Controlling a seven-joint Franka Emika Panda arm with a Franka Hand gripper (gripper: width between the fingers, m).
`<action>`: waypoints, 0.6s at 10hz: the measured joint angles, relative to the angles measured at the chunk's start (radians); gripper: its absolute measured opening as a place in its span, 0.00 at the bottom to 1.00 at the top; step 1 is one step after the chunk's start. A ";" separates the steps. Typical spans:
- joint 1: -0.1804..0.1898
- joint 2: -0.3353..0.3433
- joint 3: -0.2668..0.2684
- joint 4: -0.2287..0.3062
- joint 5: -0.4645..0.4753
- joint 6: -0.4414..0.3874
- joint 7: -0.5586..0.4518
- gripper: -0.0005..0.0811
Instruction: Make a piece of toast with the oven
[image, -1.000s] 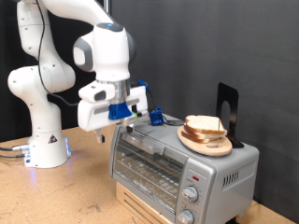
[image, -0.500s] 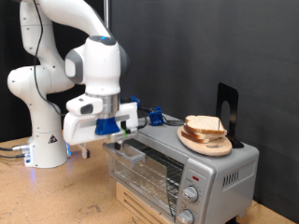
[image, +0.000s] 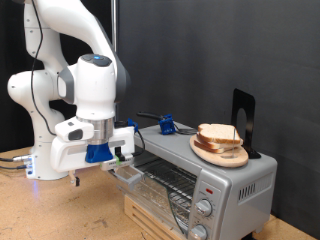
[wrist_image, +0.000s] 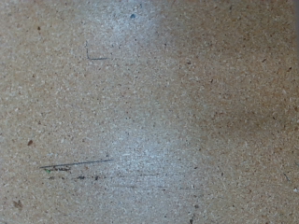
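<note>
My tool sits low at the exterior view's left of the oven, level with the upper part of the oven's front and just beside the door's left edge. Its fingers are mostly masked by the blue fittings and the white hand body, but they are spread wide apart. Nothing shows between them, and I record no hold on anything.

The toast lies flat on a round wooden plate, which rests on the oven's roof toward the exterior view's right. A black stand rises just behind the plate. A small blue object sits on the roof farther left, between my tool and the plate.

Key relation: the toast lies up and to the exterior view's right of my tool, well apart from it, with the width of the oven roof between. The slice is roughly square, so I find no long axis worth noting. I have only one arm.

The oven door appears at least partly tilted open at its top edge near my tool, with the wire rack visible behind the glass; I judge neither the door nor the bread to be in hand.

The wrist view shows only bare speckled worktop, with no fingers and no task item in it.
</note>
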 joint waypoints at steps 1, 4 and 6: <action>-0.001 0.000 -0.002 0.000 0.029 0.004 -0.034 1.00; -0.001 -0.032 -0.006 -0.008 0.129 0.028 -0.135 1.00; -0.003 -0.072 -0.010 -0.023 0.136 0.025 -0.147 1.00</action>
